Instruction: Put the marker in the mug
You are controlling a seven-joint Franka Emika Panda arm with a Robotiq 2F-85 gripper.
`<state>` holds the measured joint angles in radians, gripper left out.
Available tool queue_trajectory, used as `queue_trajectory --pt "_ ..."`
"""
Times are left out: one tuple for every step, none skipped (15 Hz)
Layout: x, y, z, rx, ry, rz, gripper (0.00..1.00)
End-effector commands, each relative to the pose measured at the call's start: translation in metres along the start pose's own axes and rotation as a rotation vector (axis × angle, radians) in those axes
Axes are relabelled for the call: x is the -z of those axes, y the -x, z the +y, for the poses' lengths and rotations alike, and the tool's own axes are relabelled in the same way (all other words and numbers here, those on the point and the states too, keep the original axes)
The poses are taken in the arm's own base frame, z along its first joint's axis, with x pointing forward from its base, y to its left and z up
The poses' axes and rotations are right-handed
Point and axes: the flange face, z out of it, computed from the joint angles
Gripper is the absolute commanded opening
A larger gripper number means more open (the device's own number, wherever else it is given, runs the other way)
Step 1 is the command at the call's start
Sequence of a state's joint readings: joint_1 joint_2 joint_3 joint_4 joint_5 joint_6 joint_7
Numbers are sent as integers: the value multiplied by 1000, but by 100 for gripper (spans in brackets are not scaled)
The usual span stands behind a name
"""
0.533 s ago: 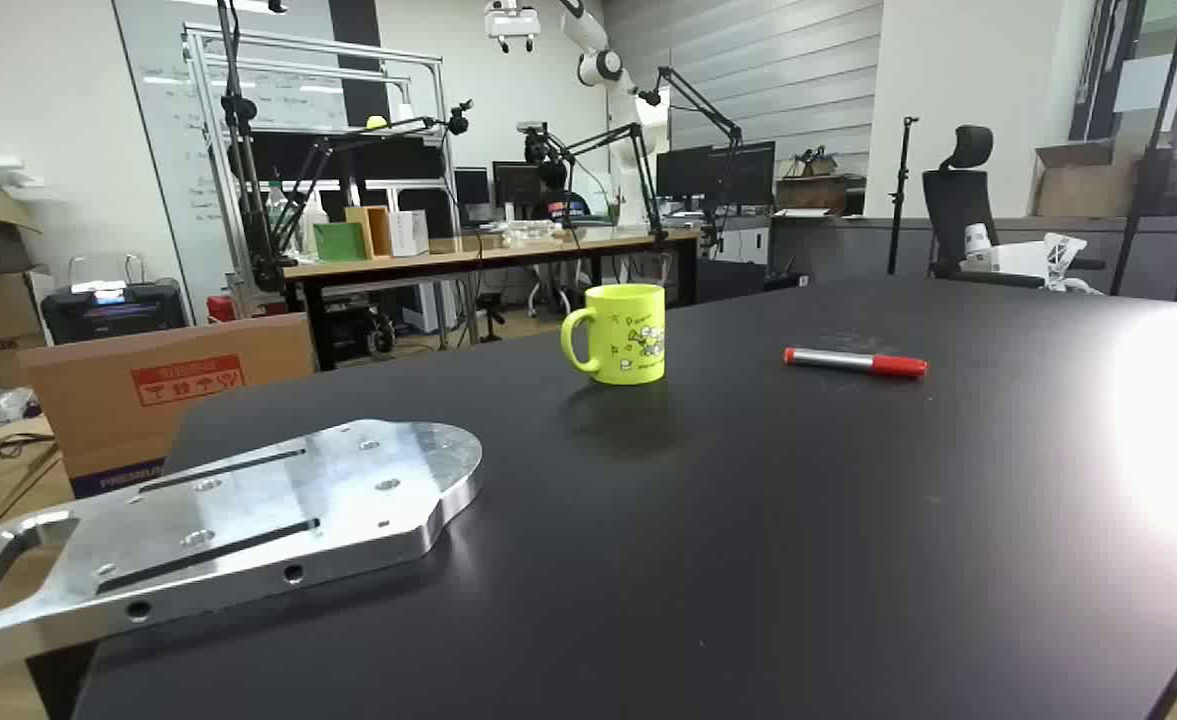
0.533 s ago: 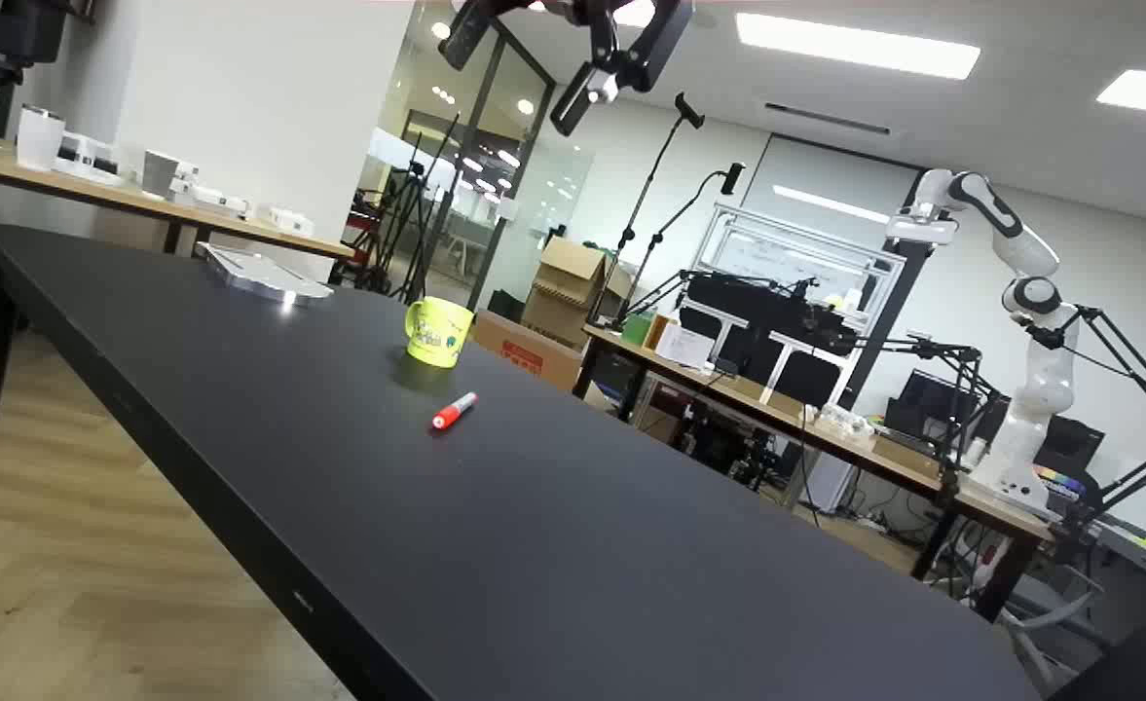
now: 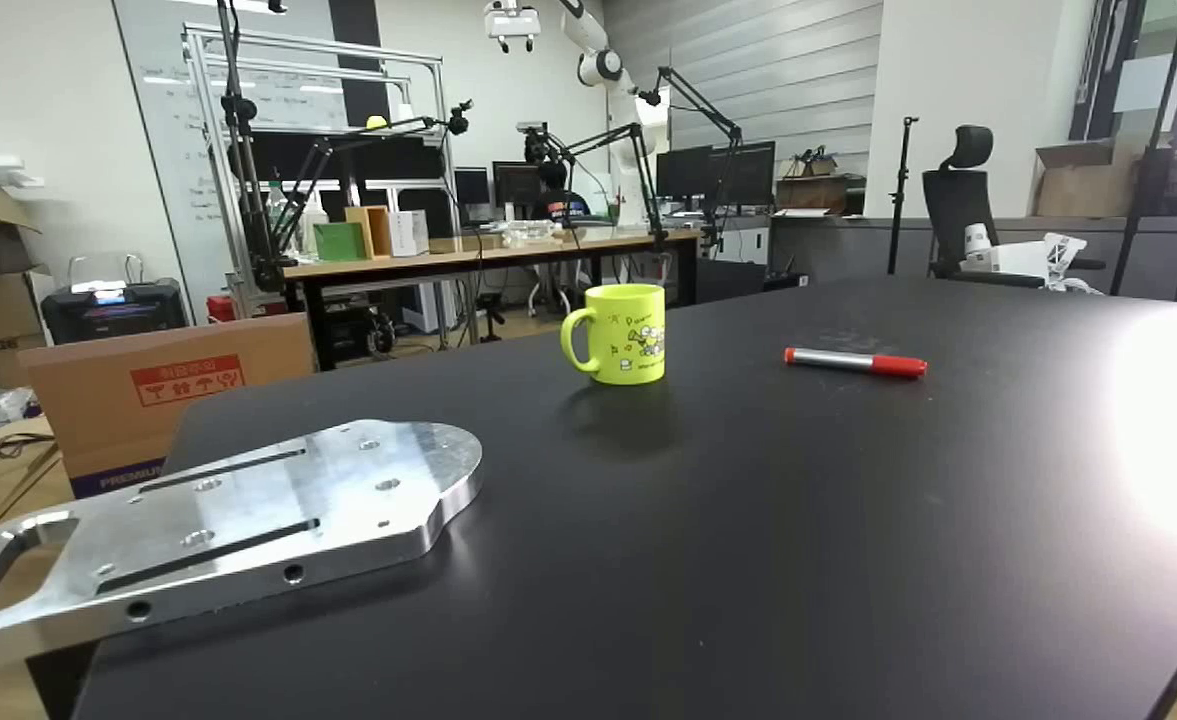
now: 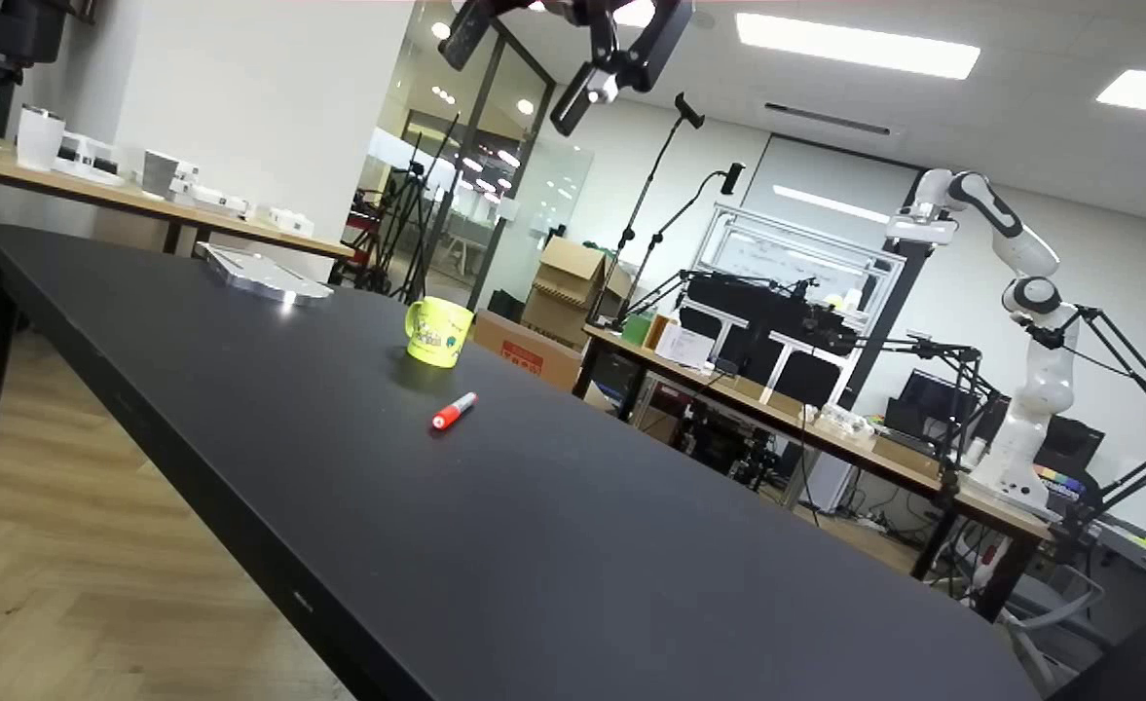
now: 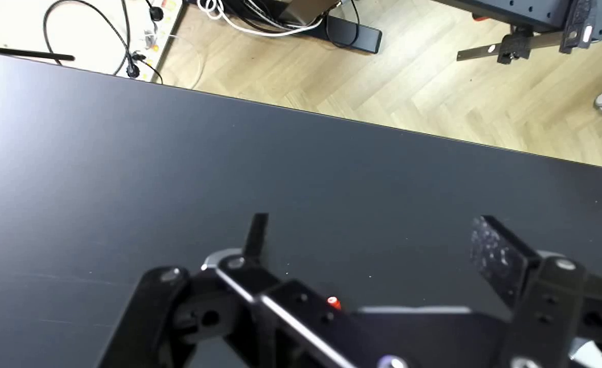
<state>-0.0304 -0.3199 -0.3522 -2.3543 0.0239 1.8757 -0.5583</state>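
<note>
Closest to where I stand, well above the black table (image 4: 631,565), hangs the gripper (image 5: 377,245), its upper part cut off by the top edge in an exterior view. In the wrist view its two fingers (image 5: 497,258) are spread wide, released, with the dark surface of the table visible between them. There, too, the red end of the marker (image 5: 334,302) appears right beside a link of the gripper, which hides the rest. In both exterior views the marker lies flat on the table, red at both ends and whitish along the middle, outside the mug (image 3: 630,335) and apart from it. The mug, bright yellow-green, stands upright a little farther on, its handle on the side away from the marker and small dark figures printed on its wall; its interior cannot be seen. Farther along the table rests a silvery metal plate (image 3: 278,490) pierced by slots and round holes. Beyond the table's edge is a cardboard box (image 3: 168,430) with a red label. Behind these, a wooden workbench (image 3: 448,250) carries a green box (image 3: 340,242), and a white robot arm (image 4: 1032,292) rises at the workbench before a pale wall (image 4: 1123,263).
</note>
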Motion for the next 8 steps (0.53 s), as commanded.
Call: queue_trajectory --pt "0 0 0 0 0 -1 100" --pt "1 -5 1 19 22 12 100" --pt "2 -12 3 41 49 17 100" --pt "2 -19 4 55 75 31 100" --pt "1 -27 6 66 99 38 100" --pt "0 -37 7 97 114 42 100" --pt "-2 -46 8 105 135 50 100" --pt "-5 -57 9 130 153 54 100"
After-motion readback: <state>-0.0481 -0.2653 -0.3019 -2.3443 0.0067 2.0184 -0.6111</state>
